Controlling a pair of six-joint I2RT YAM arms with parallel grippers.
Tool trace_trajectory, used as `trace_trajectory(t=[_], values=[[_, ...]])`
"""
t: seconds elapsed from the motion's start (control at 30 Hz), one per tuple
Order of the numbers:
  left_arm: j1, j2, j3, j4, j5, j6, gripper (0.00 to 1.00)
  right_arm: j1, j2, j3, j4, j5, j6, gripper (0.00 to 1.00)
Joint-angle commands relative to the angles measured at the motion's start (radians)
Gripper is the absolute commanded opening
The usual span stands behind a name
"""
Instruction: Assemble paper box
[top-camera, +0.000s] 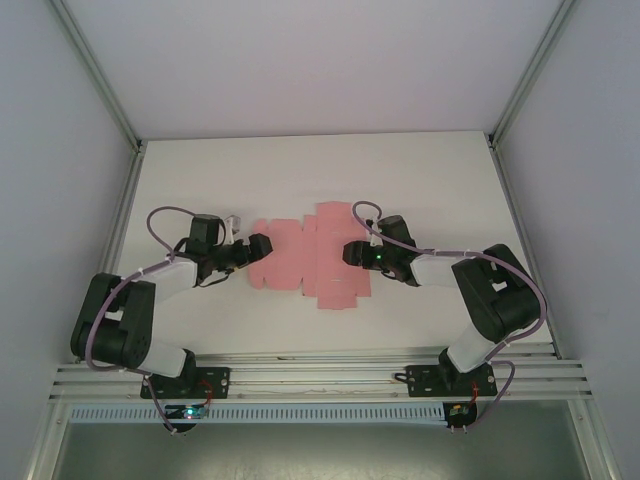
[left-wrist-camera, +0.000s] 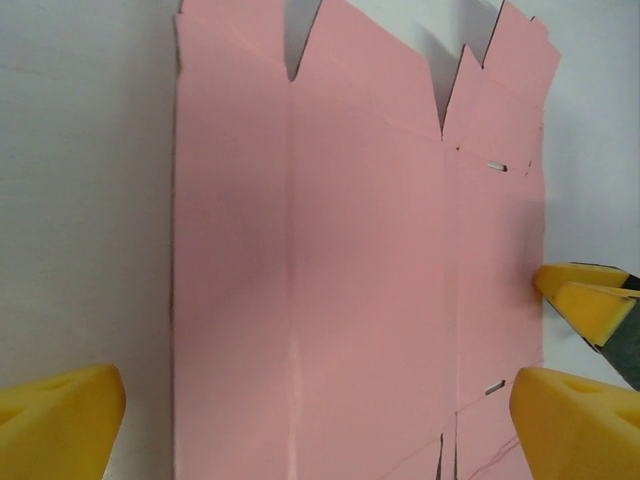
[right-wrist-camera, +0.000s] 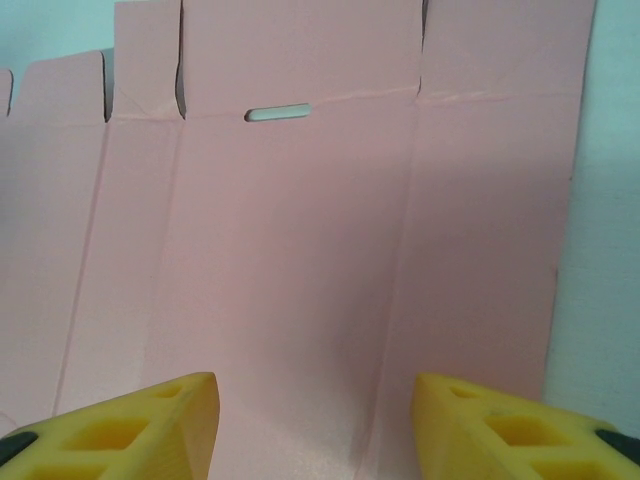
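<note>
We see the paper box (top-camera: 292, 262) as a flat pink sheet lying in the middle of the white table (top-camera: 300, 170). The left gripper (top-camera: 266, 247) stands wide open at its left edge, the right gripper (top-camera: 350, 252) half open over its right part; both hold nothing

paper box (left-wrist-camera: 360, 280) clipped top and bottom in left wrist view; from above, left end effector (top-camera: 262, 248) and right end effector (top-camera: 352, 252) hide parts.

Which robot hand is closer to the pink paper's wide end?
Right. The right gripper sits over the paper box's wide end; the left gripper is at the narrow end.
</note>
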Motion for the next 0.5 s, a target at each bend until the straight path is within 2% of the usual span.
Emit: trace_trajectory(t=[0.0, 0.13, 0.2, 0.33, 0.47], values=[[-0.014, 0.029, -0.012, 0.115, 0.080, -0.038, 0.95, -0.013, 0.052, -0.049, -0.086, 0.004, 0.021, 0.57], [-0.030, 0.050, -0.016, 0.179, 0.116, -0.060, 0.87, -0.019, 0.049, -0.059, -0.072, -0.005, 0.021, 0.57], [-0.031, 0.052, -0.013, 0.185, 0.119, -0.066, 0.79, -0.020, 0.046, -0.064, -0.065, -0.009, 0.020, 0.57], [-0.034, 0.027, -0.032, 0.245, 0.129, -0.085, 0.50, -0.022, 0.043, -0.073, -0.052, -0.026, 0.016, 0.57], [-0.041, -0.028, -0.034, 0.236, 0.113, -0.075, 0.16, -0.027, 0.028, -0.076, -0.037, -0.045, 0.009, 0.57]])
